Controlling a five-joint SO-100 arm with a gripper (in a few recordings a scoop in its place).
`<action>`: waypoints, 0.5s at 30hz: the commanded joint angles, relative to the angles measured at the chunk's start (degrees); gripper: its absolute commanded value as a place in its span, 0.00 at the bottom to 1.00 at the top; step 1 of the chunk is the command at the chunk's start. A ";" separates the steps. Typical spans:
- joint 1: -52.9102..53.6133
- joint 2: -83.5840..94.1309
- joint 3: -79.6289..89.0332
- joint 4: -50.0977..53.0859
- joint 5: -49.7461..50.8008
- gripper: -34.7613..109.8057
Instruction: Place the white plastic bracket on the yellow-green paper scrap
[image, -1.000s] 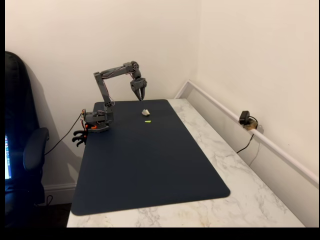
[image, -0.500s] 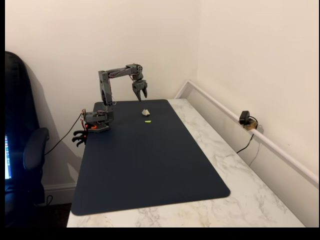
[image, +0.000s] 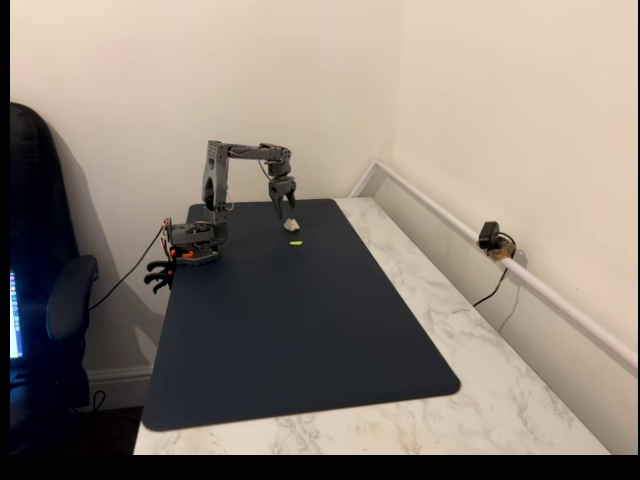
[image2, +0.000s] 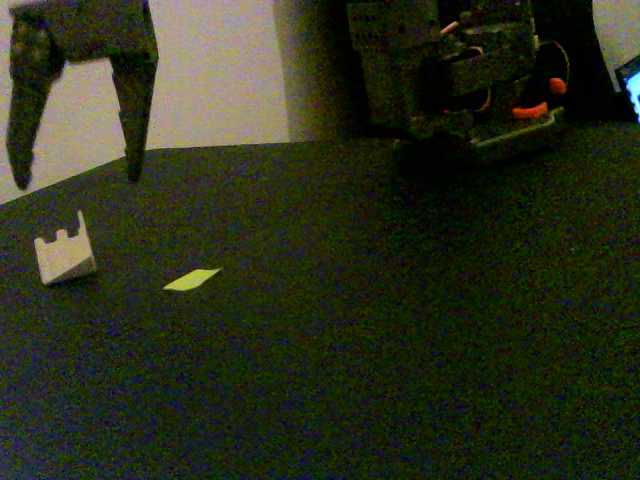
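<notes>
The bracket (image2: 64, 257) stands notched edge up beside the paper scrap (image2: 192, 280), the wide-open empty hand (image2: 76, 180) above.

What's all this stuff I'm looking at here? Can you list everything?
bracket: one, white, on the mat under the end effector
paper scrap: one, yellow-green, flat on the mat beside the bracket, not touching it
mat: one, dark blue, covering much of the table
table: one, white marble look
webcam: one, black, on the wall ledge
chair: one, black, at the left edge
arm: one, grey, clamped at the mat's far corner
end effector: one, open above the bracket
</notes>
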 joint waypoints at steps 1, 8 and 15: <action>1.32 -0.09 -2.90 -0.26 1.58 0.51; 1.32 -7.56 -9.23 -0.09 2.02 0.51; 1.23 -12.92 -15.47 0.97 1.49 0.51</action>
